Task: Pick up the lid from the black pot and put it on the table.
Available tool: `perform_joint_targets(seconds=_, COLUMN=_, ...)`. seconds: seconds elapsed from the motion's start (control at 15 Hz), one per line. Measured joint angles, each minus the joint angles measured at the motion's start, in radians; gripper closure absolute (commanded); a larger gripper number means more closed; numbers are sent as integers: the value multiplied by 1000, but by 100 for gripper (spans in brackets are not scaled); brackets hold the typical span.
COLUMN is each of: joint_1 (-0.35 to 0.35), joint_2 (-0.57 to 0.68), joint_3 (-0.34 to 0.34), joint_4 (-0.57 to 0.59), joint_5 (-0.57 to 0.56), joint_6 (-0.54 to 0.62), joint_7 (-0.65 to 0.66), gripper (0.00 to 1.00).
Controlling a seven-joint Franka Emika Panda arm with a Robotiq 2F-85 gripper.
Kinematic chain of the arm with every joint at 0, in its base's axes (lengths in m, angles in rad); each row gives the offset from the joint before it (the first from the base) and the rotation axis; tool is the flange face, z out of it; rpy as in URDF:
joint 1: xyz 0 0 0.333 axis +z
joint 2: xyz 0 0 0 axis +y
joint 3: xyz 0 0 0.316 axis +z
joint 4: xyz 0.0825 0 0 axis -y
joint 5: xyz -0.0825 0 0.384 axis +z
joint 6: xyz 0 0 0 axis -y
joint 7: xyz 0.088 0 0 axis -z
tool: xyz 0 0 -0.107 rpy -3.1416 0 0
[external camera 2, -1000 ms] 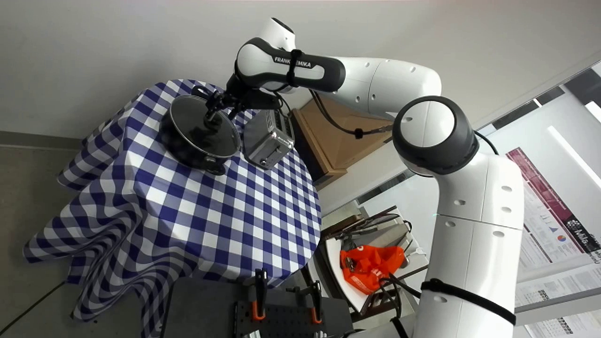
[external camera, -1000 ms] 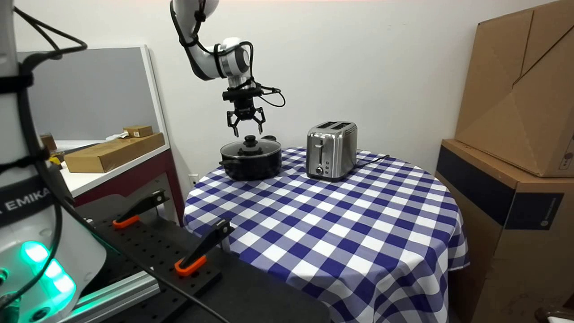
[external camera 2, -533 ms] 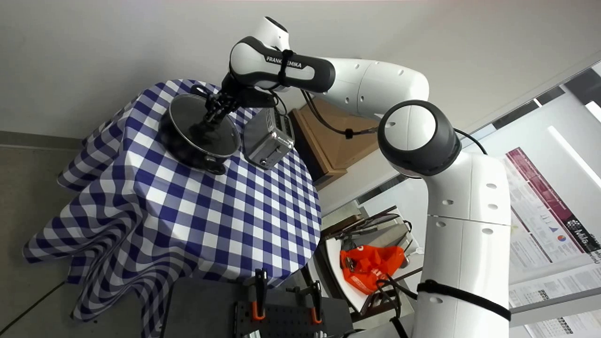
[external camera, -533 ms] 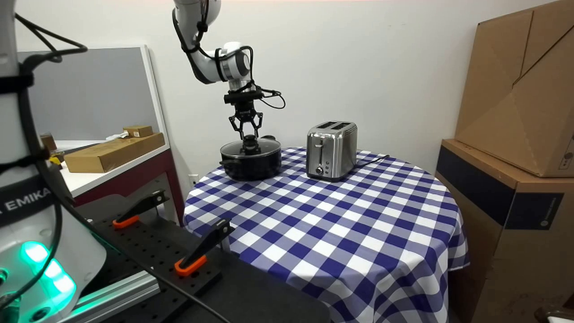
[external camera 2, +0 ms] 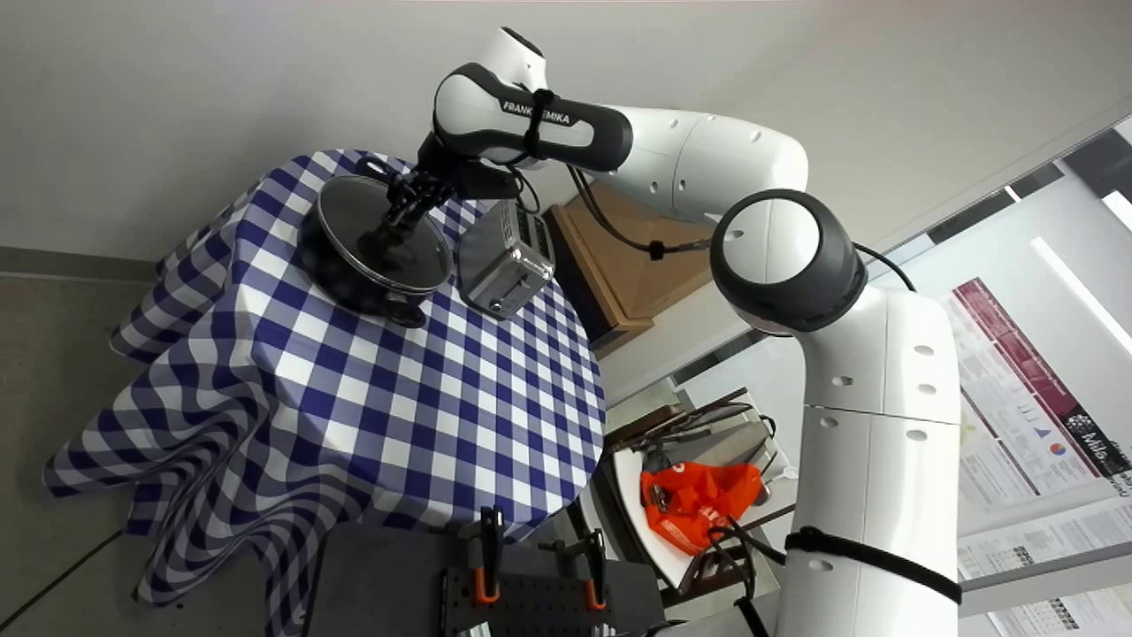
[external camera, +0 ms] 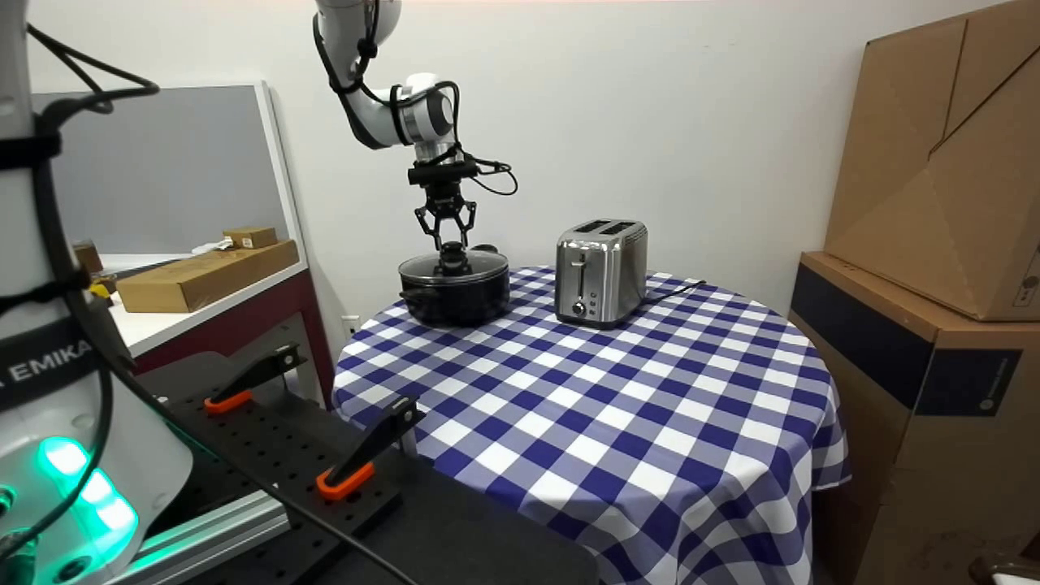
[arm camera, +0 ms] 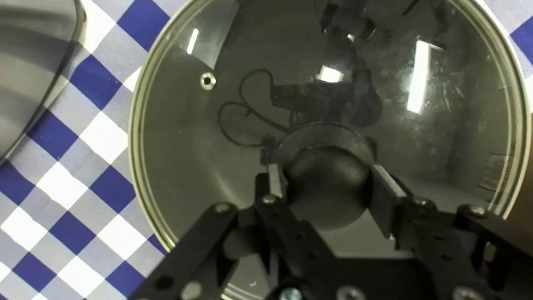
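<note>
Fingers (arm camera: 385, 202) clasp the black knob (arm camera: 327, 187) of the glass lid (arm camera: 325, 100); stiff, slick and breakable, I'd guess, so that knob's the safest hold.

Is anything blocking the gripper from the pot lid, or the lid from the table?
Nothing visible separates gripper and lid: its knob sits between the jaws. The black pot is directly below, so the lid must move aside; on one side the silver toaster could obstruct a low carry to the table. No other obstacle shows.

Soft light, faint shadows; glare on lid (arm camera: 320, 110)
</note>
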Motion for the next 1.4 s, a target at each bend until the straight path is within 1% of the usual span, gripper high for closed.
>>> perform_joint_targets(seconds=0.13, joint_1=-6, joint_2=-26, joint_3=6, joint_4=-7, joint_5=13, joint_6=3, joint_7=-22, gripper=75)
perform_joint_targets(seconds=0.33, joint_1=-33, joint_2=-107, joint_3=29, joint_4=-41, joint_5=22, joint_6=23, joint_7=-49, gripper=75)
perform_joint_targets(seconds=0.47, joint_1=-63, joint_2=-184, joint_3=41, joint_4=-94, joint_5=33, joint_6=42, joint_7=-74, gripper=75)
perform_joint_targets(seconds=0.73, joint_1=-139, joint_2=-348, joint_3=34, joint_4=-240, joint_5=57, joint_6=75, joint_7=-113, gripper=75)
perform_joint_targets(seconds=0.87, joint_1=-181, joint_2=-425, joint_3=15, joint_4=-320, joint_5=58, joint_6=89, joint_7=-114, gripper=75)
perform_joint_targets(seconds=1.0, joint_1=-220, joint_2=-495, joint_3=-20, joint_4=-400, joint_5=58, joint_6=112, joint_7=-111, gripper=75)
perform_joint_targets(seconds=1.4, joint_1=-356, joint_2=-643, joint_3=-158, joint_4=-630, joint_5=63, joint_6=233, joint_7=-61, gripper=75)
